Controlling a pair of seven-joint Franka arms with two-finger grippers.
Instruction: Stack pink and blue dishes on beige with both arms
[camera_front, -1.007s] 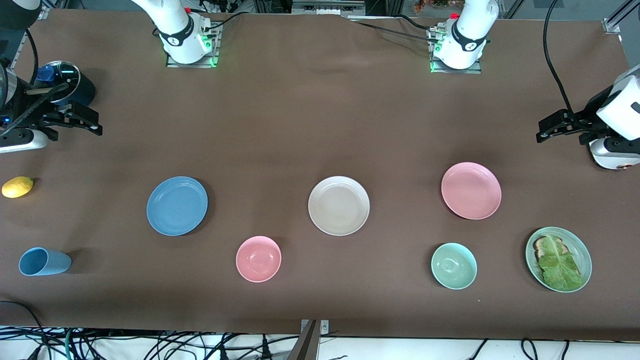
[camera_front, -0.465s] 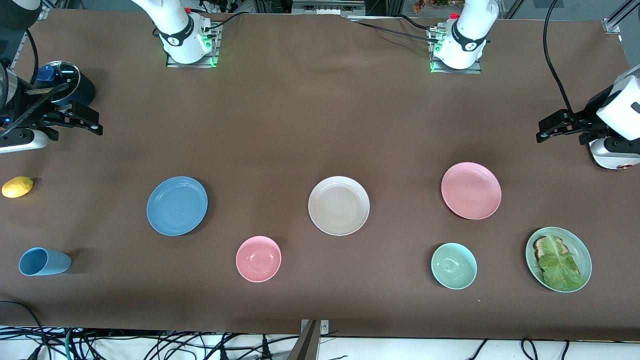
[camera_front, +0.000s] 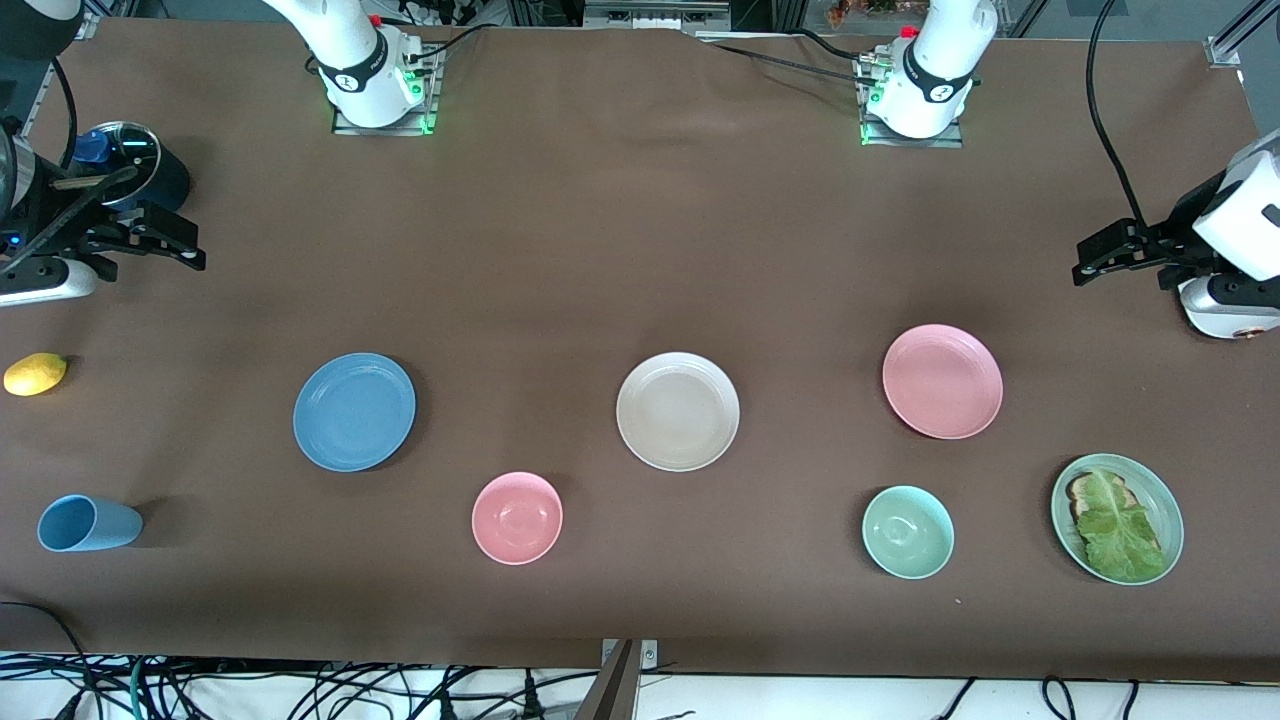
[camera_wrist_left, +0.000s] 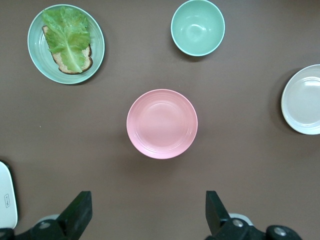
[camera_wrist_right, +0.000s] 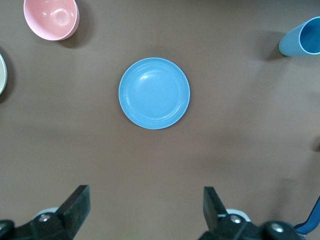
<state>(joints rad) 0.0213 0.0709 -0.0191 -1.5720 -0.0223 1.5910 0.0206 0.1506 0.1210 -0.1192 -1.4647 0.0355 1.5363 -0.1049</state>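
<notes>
Left gripper (camera_wrist_left: 145, 212): fingers spread wide, holding nothing, up in the air at the left arm's end of the table. Right gripper (camera_wrist_right: 145, 210): likewise spread wide and empty, at the right arm's end. Both arms wait.

Flat round pale pink plate (camera_front: 942, 381), faintly ridged rim, lies toward the left arm's end. Flat round medium blue plate (camera_front: 354, 411) lies toward the right arm's end. Flat round cream-beige plate (camera_front: 678, 411) sits between them, well apart from both. Nothing stacked.

Left wrist view shows the pink plate with part of the beige plate; the blue plate shows in the right wrist view.
</notes>
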